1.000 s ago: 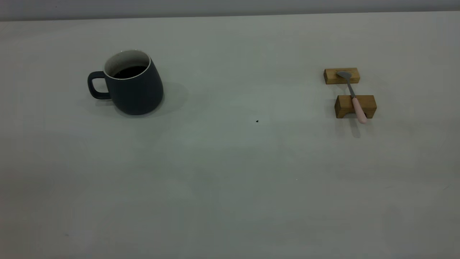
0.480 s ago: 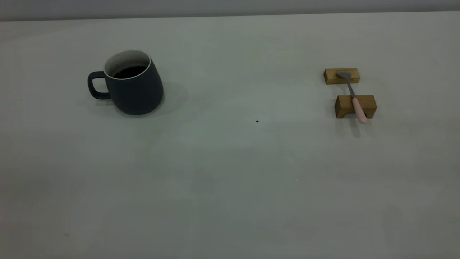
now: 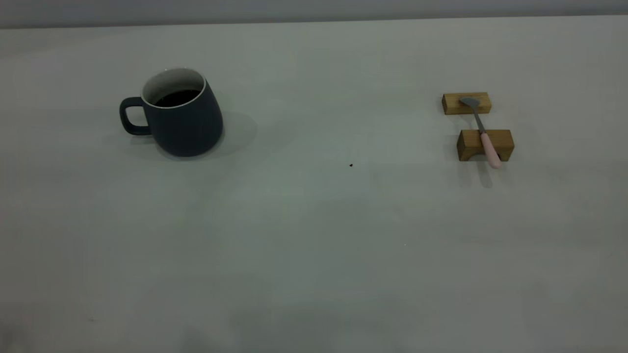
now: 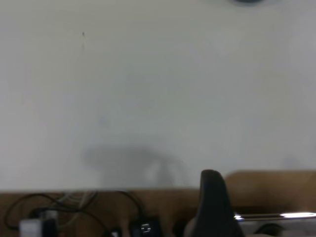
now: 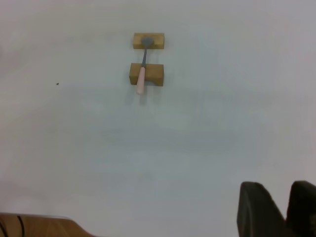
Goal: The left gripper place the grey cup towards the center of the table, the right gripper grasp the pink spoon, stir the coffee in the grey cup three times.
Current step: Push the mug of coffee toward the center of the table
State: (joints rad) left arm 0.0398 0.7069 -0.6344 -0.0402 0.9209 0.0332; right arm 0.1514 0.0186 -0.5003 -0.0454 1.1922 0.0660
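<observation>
The grey cup [image 3: 184,122] stands upright at the table's [image 3: 314,245] far left, handle pointing left, with dark coffee [image 3: 177,98] inside. In the left wrist view only a sliver of the cup [image 4: 249,1] shows at the frame's edge. The pink spoon [image 3: 485,137] lies across two tan wooden blocks at the right, bowl on the far block, pink handle overhanging the near one. It also shows in the right wrist view as the pink spoon [image 5: 142,74]. My right gripper [image 5: 276,197] hovers well short of it, part open, nothing held. My left gripper [image 4: 212,197] moves high above the table's near edge.
The far wooden block [image 3: 466,103] and the near, notched wooden block [image 3: 484,145] carry the spoon. A tiny dark speck [image 3: 351,165] marks the table's middle. Cables and a wooden edge [image 4: 74,212] lie beyond the table's near side. Neither arm appears in the exterior view.
</observation>
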